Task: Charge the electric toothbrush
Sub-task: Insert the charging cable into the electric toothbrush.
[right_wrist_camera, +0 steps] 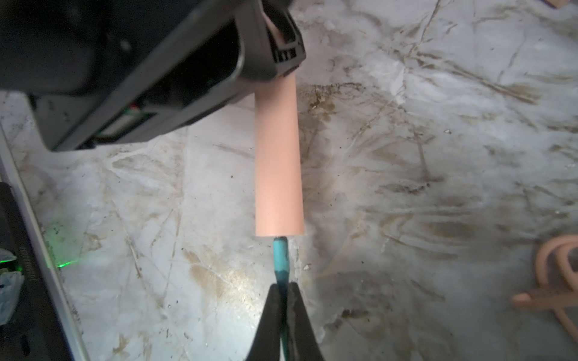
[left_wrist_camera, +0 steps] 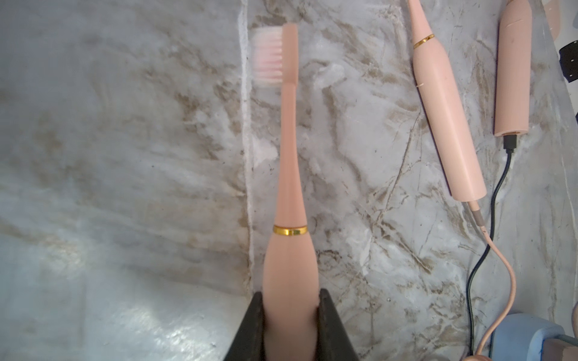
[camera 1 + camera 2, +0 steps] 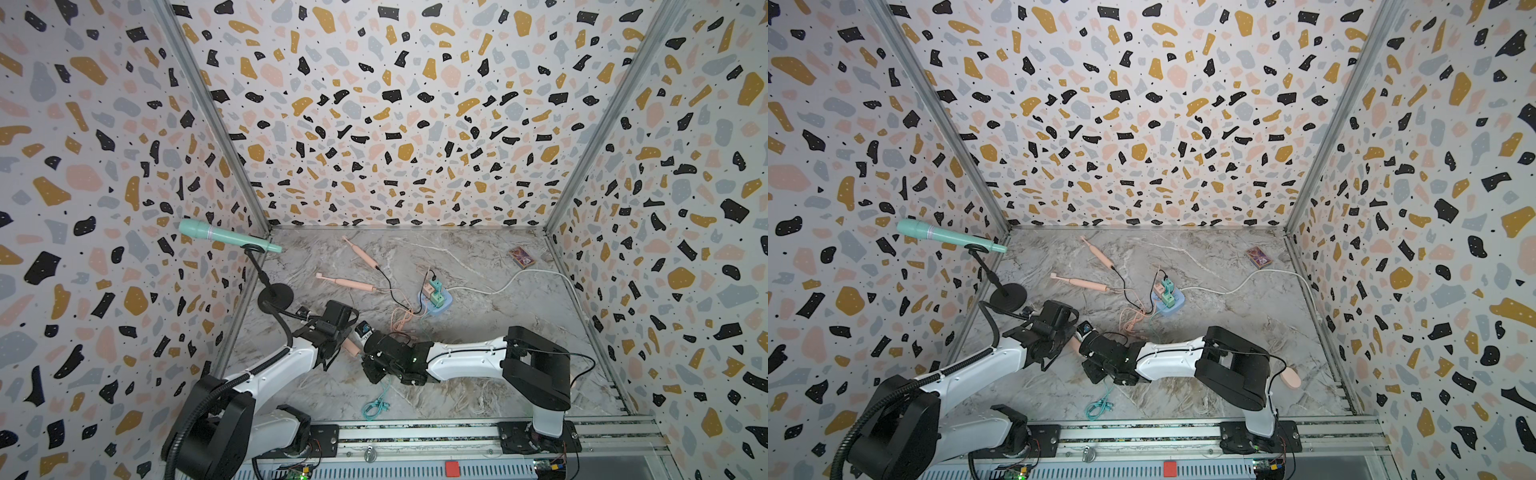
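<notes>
Toward 8 o'clock on the surface [image 3: 457, 257], the left jaws grip the pink electric toothbrush [image 2: 289, 187] by its handle. The right jaws are pinched shut on the teal charging plug [image 1: 280, 259], whose tip meets the handle's base. The blue power strip [image 3: 434, 301] sits near the centre, well apart.

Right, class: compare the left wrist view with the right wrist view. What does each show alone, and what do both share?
Only the left wrist view: the bristle head and gold ring of the held toothbrush, plus a second toothbrush and a third toothbrush, each lying plugged into a cable.
Only the right wrist view: the right gripper shut on a teal plug at the handle's flat end.
Both: the held toothbrush in the left gripper, against the marble table.
</notes>
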`<state>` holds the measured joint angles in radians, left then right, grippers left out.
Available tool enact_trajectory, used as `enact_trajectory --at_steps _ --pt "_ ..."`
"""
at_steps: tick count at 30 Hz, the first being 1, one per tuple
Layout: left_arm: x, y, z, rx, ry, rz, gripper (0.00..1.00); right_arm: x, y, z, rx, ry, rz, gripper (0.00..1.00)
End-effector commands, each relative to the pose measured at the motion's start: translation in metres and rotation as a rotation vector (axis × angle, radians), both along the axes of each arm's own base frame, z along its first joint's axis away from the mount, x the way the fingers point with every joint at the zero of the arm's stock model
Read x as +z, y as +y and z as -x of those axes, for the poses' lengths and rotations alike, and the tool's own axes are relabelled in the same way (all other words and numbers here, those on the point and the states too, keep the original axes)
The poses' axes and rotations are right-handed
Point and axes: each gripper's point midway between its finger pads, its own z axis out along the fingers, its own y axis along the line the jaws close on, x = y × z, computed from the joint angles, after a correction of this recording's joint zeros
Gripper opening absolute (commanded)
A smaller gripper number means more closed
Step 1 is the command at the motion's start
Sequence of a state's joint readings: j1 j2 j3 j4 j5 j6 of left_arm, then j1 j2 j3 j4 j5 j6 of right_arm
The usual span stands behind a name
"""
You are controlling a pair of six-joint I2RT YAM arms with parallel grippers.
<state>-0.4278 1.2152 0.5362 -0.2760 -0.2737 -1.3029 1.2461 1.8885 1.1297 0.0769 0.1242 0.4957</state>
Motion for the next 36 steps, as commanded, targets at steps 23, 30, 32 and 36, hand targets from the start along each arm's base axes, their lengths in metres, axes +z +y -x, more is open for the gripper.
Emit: enact_trajectory --at_steps 23,30,32,36 --pt "-0.014 -0.032 0.034 -0.079 0.098 0.170 0.00 0.063 0.017 -0.034 -0.107 -0.187 -0.156 0.00" --pt "-0.018 -0.035 0.038 -0.080 0.099 0.171 0.00 0.078 0.020 -0.035 -0.101 -0.199 -0.190 0.00" --pt "-0.017 -0.037 0.038 -0.086 0.098 0.168 0.00 0.079 0.022 -0.034 -0.095 -0.196 -0.198 0.00" --pt "-0.015 -0.038 0.037 -0.087 0.094 0.168 0.00 0.081 0.021 -0.035 -0.100 -0.200 -0.204 0.00"
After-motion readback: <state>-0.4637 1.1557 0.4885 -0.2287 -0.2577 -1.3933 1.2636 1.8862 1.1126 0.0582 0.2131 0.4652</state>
